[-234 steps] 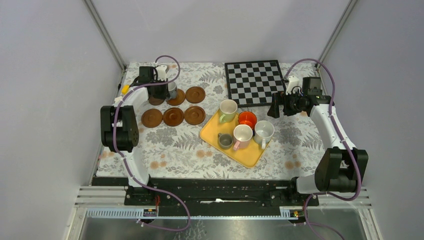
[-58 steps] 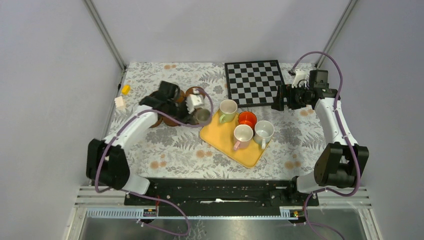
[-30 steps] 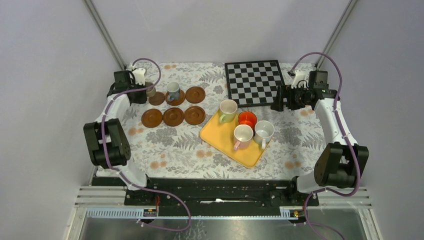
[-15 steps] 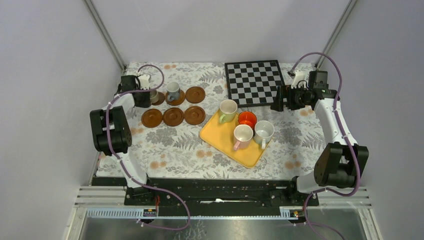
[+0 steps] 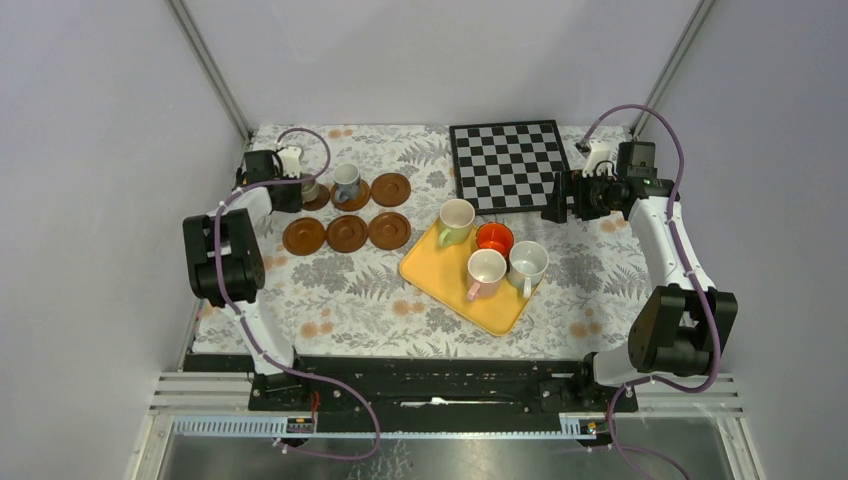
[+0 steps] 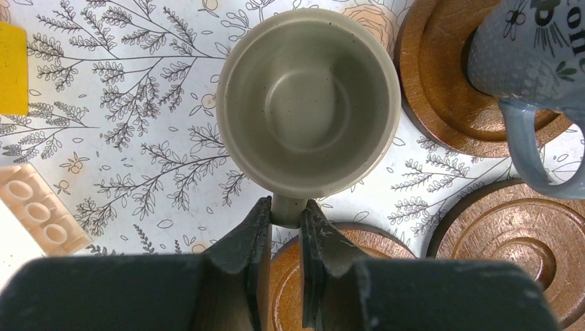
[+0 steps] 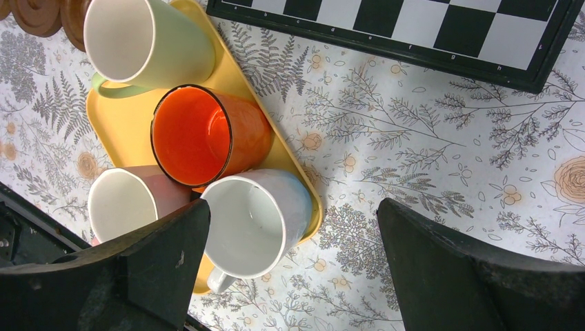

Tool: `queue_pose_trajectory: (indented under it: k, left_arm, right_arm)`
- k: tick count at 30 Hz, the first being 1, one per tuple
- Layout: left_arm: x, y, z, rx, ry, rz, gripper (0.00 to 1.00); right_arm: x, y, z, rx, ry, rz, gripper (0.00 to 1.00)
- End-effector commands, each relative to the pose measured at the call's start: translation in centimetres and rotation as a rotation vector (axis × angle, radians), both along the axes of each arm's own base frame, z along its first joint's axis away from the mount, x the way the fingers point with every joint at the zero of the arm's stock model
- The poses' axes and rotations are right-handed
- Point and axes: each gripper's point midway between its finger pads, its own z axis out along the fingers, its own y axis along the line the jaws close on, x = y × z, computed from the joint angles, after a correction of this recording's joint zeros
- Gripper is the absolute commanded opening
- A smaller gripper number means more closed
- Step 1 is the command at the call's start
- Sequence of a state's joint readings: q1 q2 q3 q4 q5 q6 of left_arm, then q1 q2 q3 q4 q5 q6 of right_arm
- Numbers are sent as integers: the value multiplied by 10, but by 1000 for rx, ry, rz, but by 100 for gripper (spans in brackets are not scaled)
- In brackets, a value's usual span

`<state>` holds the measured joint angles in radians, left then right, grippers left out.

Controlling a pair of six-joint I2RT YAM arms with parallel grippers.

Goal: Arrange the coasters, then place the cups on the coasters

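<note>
My left gripper (image 6: 284, 219) is shut on the handle of the small grey-brown cup (image 6: 308, 103), held upright at the back-left coaster (image 5: 318, 198). In the left wrist view a coaster (image 6: 324, 276) shows under the fingers. Whether the cup rests on it I cannot tell. The blue-grey cup (image 5: 347, 183) stands on the coaster (image 6: 448, 96) beside it. Three more coasters form the front row (image 5: 347, 233), and another (image 5: 390, 188) lies bare behind. Pale green (image 7: 145, 41), orange-red (image 7: 207, 134), pinkish (image 7: 127, 203) and white (image 7: 255, 214) cups stand on the yellow tray (image 7: 124, 117). My right gripper (image 5: 556, 200) hangs open, holding nothing.
A chessboard (image 5: 508, 165) lies at the back, right of centre, just left of my right gripper. A yellow block (image 6: 12, 65) and a beige toy brick (image 6: 41, 214) lie left of the held cup. Walls close in the table at the back and both sides.
My left gripper has carried the grey-brown cup leftward from the tray, up to the back-left coaster. The right arm has not moved.
</note>
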<state>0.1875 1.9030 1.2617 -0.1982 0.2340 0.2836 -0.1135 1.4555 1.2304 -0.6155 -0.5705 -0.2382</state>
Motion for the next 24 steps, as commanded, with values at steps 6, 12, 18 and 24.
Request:
queue_pose_trajectory:
  k: [6,12,18,24]
  left_arm:
    - [29,-1,16,7,-101,-10,0]
    - [29,-3,11,9,-90,-12,3]
    - [28,-4,12,10,-87,-13,8]
    - [23,-7,19,2,-92,-23,12]
  right_arm:
    - [2,3,3,21,-14,13,98]
    - [2,3,3,21,-14,13,98]
    - [2,3,4,21,-16,14,98]
    - [2,3,3,21,-14,13,98]
